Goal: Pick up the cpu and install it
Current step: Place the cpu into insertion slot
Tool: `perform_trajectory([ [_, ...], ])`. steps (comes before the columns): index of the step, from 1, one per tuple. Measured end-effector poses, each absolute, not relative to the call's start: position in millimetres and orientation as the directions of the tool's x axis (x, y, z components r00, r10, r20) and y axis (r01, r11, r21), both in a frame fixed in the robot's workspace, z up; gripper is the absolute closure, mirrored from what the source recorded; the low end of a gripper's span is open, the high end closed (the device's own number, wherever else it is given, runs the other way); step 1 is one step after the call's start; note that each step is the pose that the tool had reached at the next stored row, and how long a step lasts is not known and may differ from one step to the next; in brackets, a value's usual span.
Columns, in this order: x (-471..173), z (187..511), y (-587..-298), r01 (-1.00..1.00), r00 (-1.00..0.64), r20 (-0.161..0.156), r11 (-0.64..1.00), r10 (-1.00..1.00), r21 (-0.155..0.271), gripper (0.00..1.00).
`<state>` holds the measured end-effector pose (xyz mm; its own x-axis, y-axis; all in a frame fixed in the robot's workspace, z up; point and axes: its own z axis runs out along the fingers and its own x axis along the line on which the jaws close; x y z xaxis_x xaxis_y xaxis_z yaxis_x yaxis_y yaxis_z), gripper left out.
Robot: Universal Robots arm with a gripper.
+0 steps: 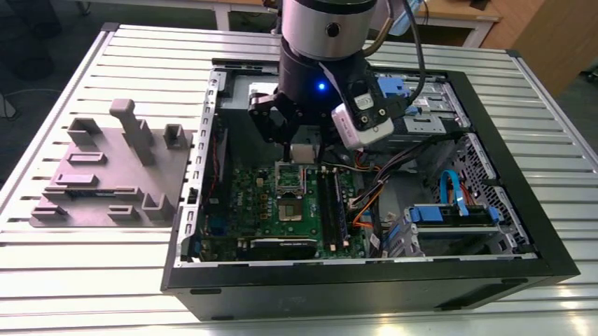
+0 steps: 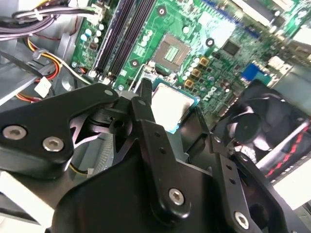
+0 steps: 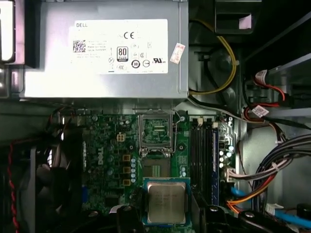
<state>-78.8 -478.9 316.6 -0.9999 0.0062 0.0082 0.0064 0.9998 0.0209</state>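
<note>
Hand (image 3: 168,216) clasping cpu (image 3: 166,198), over motherboard (image 3: 109,145), inside case (image 1: 374,283)

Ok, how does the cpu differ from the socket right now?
The cpu has a pale silvery metal top; the socket shows a darker contact field inside a metal frame. The cpu is held in the gripper, off the motherboard; the socket is fixed to it, its cover frame swung open. Both are square, close in footprint.
</note>
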Motion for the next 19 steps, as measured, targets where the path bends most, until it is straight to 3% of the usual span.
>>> perform_trajectory([
  [19,-78,283,-478,0.007,-1.000,0.025,1.000,0.006,0.021,0.53],
])
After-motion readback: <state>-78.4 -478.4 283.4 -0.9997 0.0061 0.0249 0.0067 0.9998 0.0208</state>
